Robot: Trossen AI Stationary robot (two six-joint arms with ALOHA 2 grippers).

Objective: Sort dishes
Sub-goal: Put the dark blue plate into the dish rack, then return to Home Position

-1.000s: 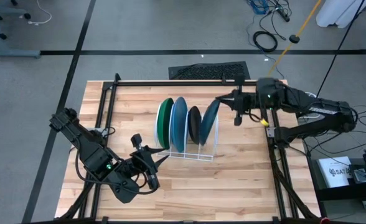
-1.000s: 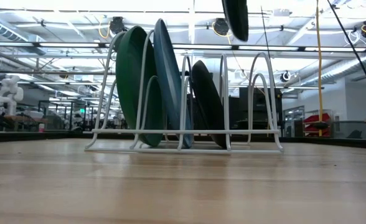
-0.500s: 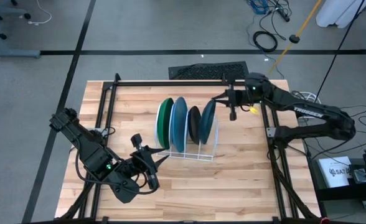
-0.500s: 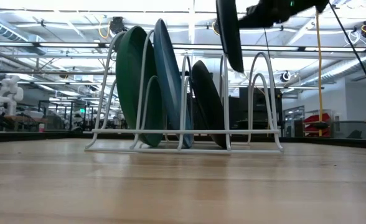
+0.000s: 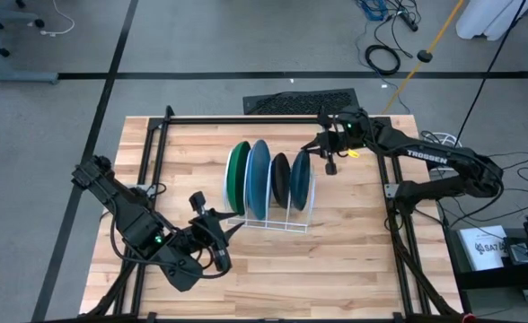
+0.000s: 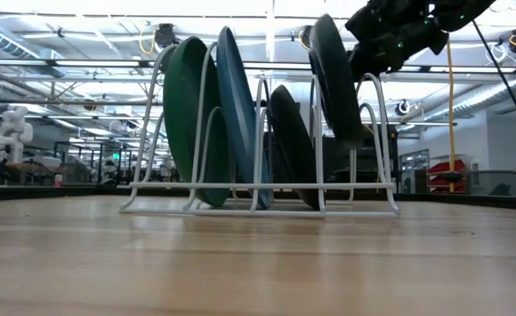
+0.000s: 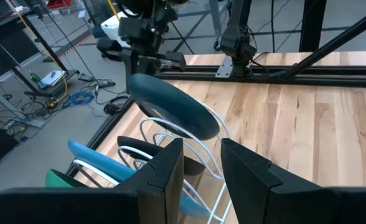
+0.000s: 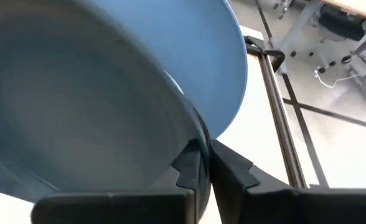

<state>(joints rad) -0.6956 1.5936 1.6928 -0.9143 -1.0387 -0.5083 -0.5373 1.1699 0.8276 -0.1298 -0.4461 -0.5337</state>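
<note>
One plate is left to seat: the right gripper (image 5: pixel 322 148), pinching the dark teal plate (image 6: pixel 333 79) by its rim, has lowered it into the white rack (image 6: pixel 258 206), at 3 o'clock of the black plate (image 6: pixel 293 145). The green plate (image 6: pixel 183 114) and blue plate (image 6: pixel 236 105) are racked. The left gripper (image 5: pixel 215 235), spread, waits at 7 o'clock.

four plates (image 5: pixel 260 178), one wire rack (image 5: pixel 282 223), two arms (image 5: pixel 444 166)

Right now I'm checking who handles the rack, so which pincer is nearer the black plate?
The right. The right pincer holds the dark teal plate one slot from the black plate. The left pincer waits open at the table's near left, in front of the green plate.
</note>
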